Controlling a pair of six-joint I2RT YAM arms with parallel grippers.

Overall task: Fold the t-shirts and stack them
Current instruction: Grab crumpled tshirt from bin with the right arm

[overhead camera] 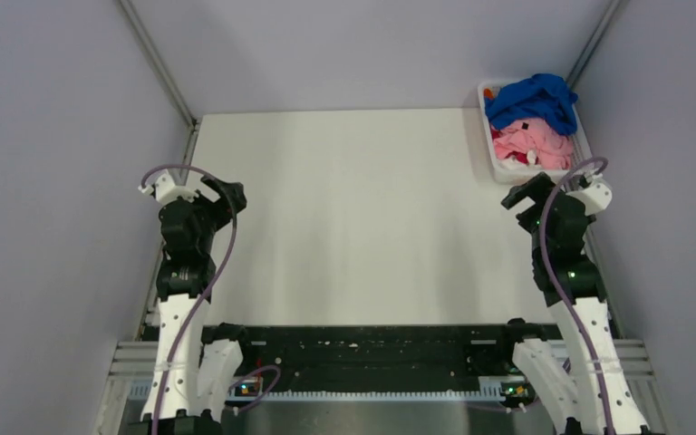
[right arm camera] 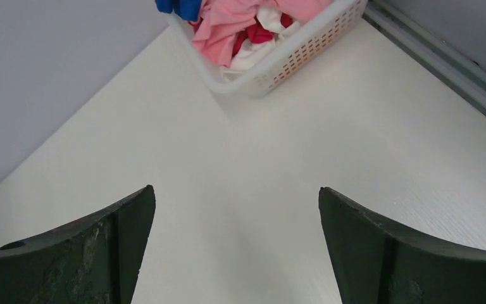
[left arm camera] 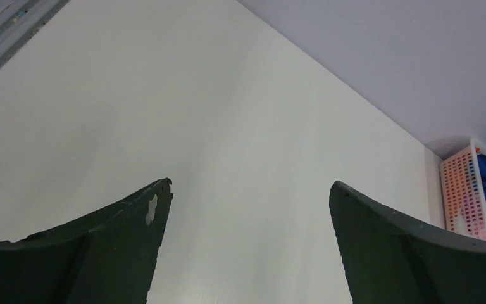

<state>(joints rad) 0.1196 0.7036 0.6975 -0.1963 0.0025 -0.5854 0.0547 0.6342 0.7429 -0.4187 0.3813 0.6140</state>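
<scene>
While every t-shirt you can see sits heaped in the white plastic lattice basket [overhead camera: 489,145] at the far right corner of the smooth white table [overhead camera: 353,217], you should count the task as not yet begun. No shirt lies spread out, none is folded, and no stack shows anywhere in view. All the folding and stacking is left to do.

Your left gripper [left arm camera: 250,185] has its dark jaws spread wide with nothing between them, over bare table on the left side and well apart from the basket. Your right gripper [right arm camera: 235,190] is likewise wide open and empty. It hangs near the basket's near end without touching it (so it looks the better placed for a first pick).

On top of the heap lies the royal blue t-shirt [overhead camera: 533,101], crumpled into soft rounded folds and bulging above the rim at the far end. Just nearer to you is the pink t-shirt [overhead camera: 533,147], equally rumpled. The right wrist view shows scraps of white cloth [right arm camera: 253,54] and red cloth [right arm camera: 259,33] tucked in with the pink. No print shows on the blue one from these angles. All of it is limp, matte fabric, so expect it to sag and drag its neighbours when lifted.

The basket is rigid and rectangular, with slightly flared walls pierced by a grid of small holes under a solid rounded rim. It looks light and may shift if a shirt snags. The table is flat with a faint sheen, and the curved jaws have scuffed faces.
</scene>
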